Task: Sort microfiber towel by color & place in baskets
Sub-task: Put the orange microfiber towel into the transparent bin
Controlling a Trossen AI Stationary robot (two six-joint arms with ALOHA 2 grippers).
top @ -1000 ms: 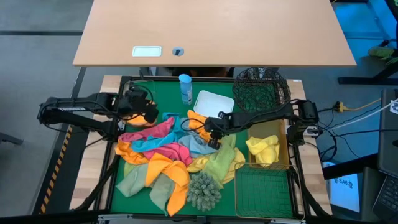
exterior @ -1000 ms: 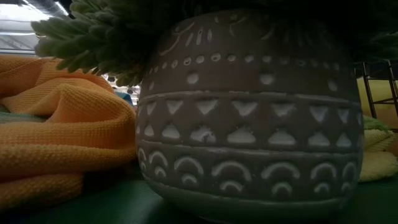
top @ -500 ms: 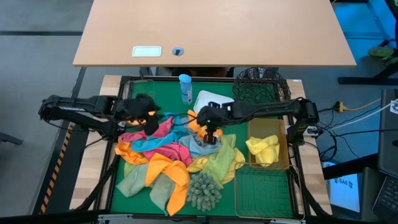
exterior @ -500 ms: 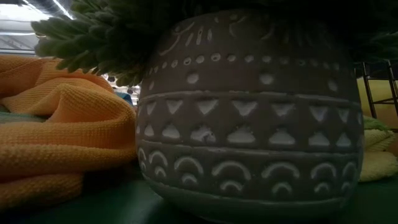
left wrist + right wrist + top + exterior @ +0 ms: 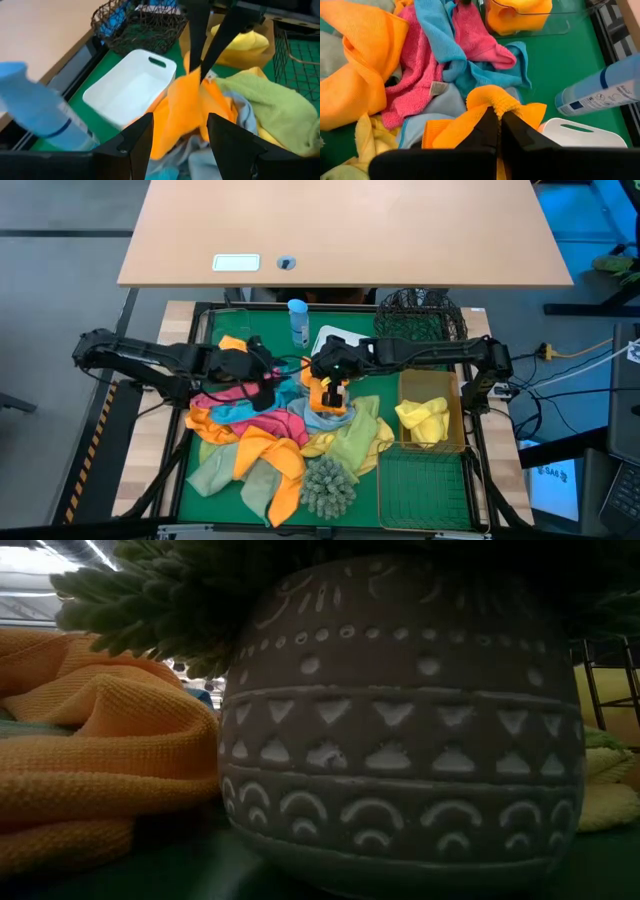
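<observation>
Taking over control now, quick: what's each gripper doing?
Left gripper: open, holding nothing, over the towel pile near the white tub.
Right gripper: shut on an orange towel, lifting it from the pile.

I count one wire basket, one tan bin, one black mesh basket [image 5: 418,320], one white tub [image 5: 340,343], one clear tub [image 5: 530,22], one blue bottle [image 5: 298,321], and one patterned pot [image 5: 400,720].
</observation>
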